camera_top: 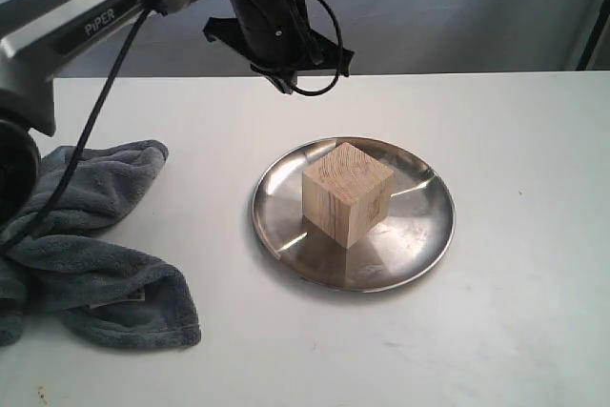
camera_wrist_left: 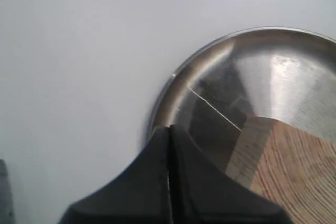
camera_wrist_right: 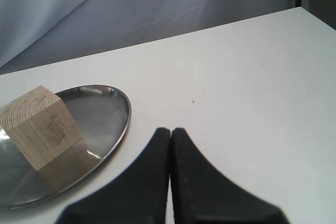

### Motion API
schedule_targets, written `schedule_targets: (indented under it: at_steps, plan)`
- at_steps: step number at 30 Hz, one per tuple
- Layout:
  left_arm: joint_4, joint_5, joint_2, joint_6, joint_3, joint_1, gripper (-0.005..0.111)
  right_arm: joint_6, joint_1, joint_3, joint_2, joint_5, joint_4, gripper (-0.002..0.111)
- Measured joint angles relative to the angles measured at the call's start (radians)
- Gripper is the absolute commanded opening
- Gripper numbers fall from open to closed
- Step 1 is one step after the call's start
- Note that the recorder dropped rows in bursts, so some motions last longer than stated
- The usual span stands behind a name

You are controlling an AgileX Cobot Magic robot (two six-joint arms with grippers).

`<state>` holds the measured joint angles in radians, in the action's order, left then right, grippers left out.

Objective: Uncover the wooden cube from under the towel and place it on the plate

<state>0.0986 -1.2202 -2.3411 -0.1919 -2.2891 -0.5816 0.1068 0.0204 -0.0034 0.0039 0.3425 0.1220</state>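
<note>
Exterior view: the wooden cube (camera_top: 348,193) stands alone in the plate (camera_top: 419,228) at frame centre, the towel (camera_top: 95,264) lies crumpled at lower left, and the left gripper (camera_top: 283,85) hangs at upper centre, fully closed, holding nothing. Left wrist view: its jaws meet above the plate's rim, near the cube, so I think it should rise straight, not sweep sideways. Right wrist view: the right gripper (camera_wrist_right: 170,132) is closed too, empty, beside the plate
</note>
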Motion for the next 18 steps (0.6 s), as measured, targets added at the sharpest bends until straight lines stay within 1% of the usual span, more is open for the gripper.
schedule_targets:
  at_steps: [6, 18]
  plan:
    - [0.02, -0.002, 0.021, 0.0, 0.0, 0.077, 0.0, 0.0, 0.0, 0.0, 0.0, 0.0, 0.0, 0.0]
    - [0.024, -0.002, 0.08, 0.0, 0.0, 0.159, 0.0, 0.0, 0.0, 0.0, 0.0, 0.0, 0.0, 0.0]
